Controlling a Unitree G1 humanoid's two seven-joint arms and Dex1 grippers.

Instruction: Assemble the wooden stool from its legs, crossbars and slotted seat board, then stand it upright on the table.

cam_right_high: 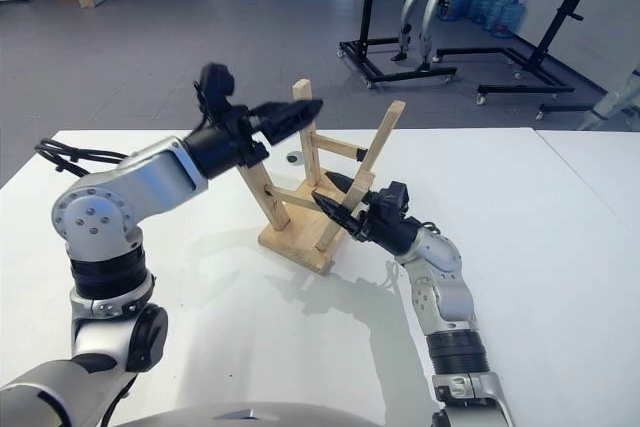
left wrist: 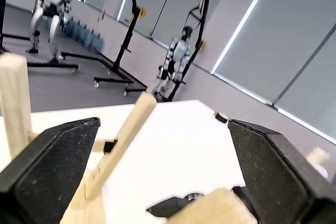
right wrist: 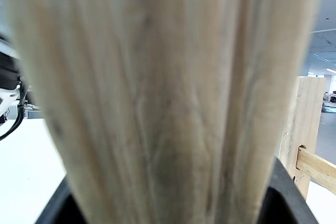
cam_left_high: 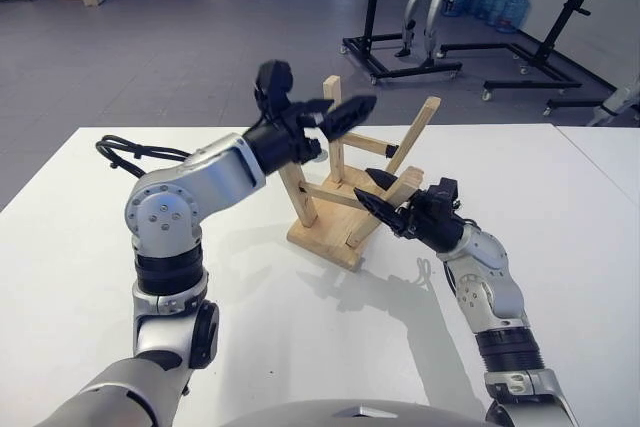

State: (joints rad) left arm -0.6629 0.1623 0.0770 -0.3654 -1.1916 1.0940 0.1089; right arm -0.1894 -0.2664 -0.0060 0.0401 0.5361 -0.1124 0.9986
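Stool point(cam_left_high: 326, 239) upturned, tilted on table point(cam_left_high: 560, 207); right gripper point(cam_left_high: 380, 192) clamped on leg point(cam_left_high: 418, 132); left gripper point(cam_left_high: 345, 115) agape above

Support surface: white table point(cam_left_high: 80, 247). A wooden stool point(cam_left_high: 345, 199) was found upside down on it near the middle, with the seat board point(cam_left_high: 322, 245) down and the legs point(cam_left_high: 299, 197) up. A black cable point(cam_left_high: 150, 152) was noted looping from the left arm. A small round object point(cam_right_high: 292, 158) was seen beyond the stool and could not be identified.
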